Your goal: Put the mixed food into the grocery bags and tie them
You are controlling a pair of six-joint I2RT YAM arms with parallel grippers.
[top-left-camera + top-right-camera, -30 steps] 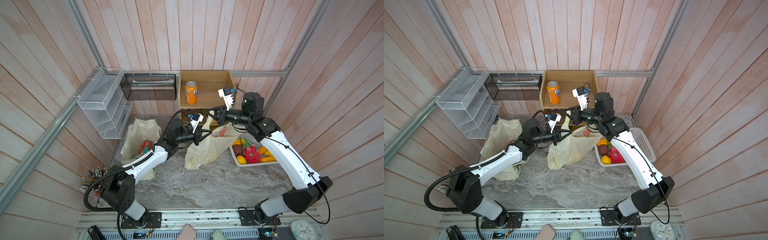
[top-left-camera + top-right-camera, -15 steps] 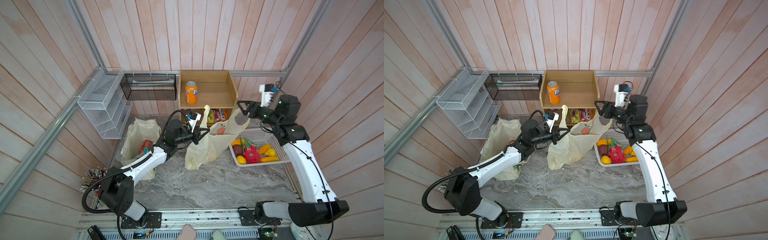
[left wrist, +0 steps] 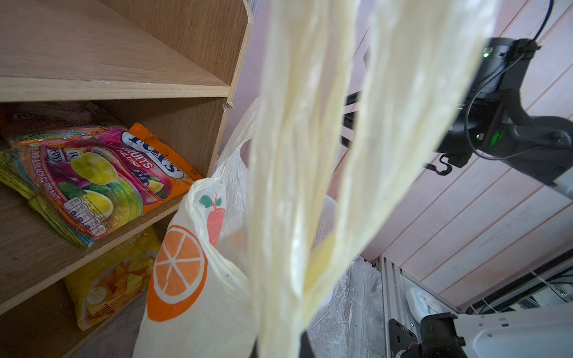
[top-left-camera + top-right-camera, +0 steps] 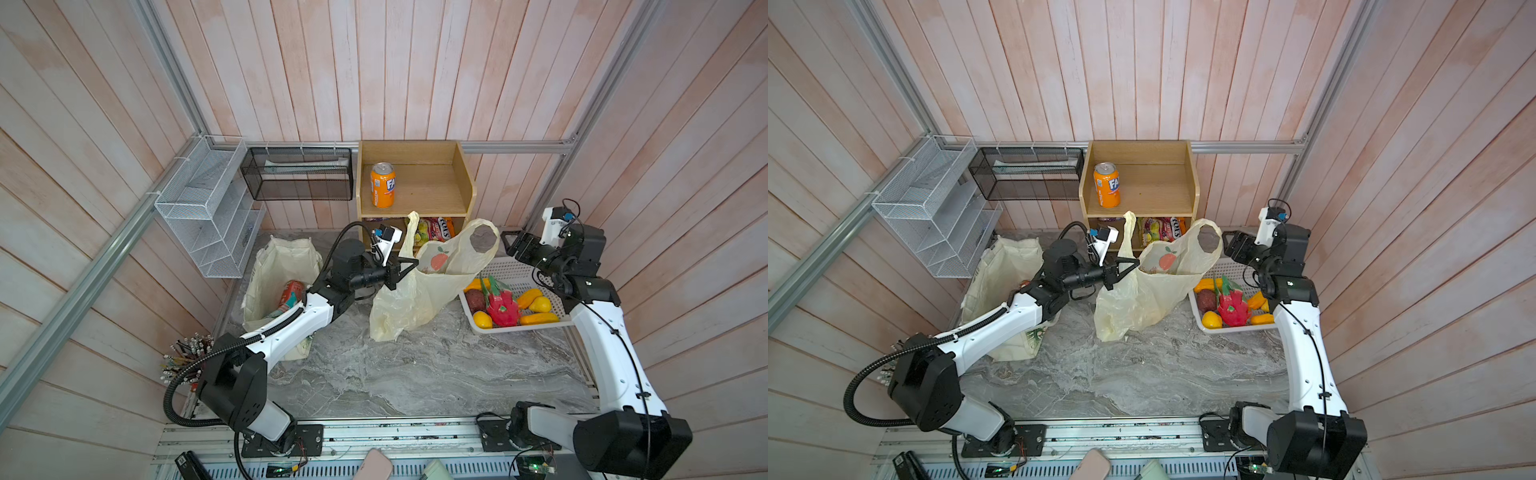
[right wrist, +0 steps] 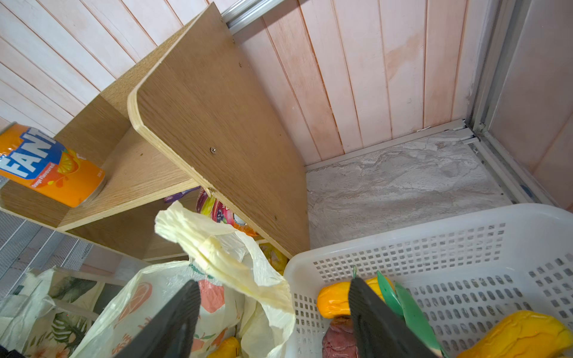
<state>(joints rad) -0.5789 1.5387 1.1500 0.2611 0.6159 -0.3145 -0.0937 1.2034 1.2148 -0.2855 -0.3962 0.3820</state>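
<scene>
— Left jaws?
— Clenched. The left gripper pinches the plastic bag at the foot of one handle. In the left wrist view that handle's pale strips run up out of the grip.
— And the right?
— The right gripper stands wide apart, holding nothing. The bag's other handle, a loop, rises just beside it. In the right wrist view it shows between the two fingers, and I cannot tell whether it touches them.
— Where is the bag?
— Upright on the table, mouth open, between the tote and the basket, in front of the shelf.
— The food?
— The red can lies tilted inside the tote. A teal scrap shows just below it, partly under the left arm, too hidden to call it the packet.
— Around that?
— Fruit fills the basket beside the right arm. An orange can stands on the shelf's top board, and sweet packets lie on the board below.
</scene>
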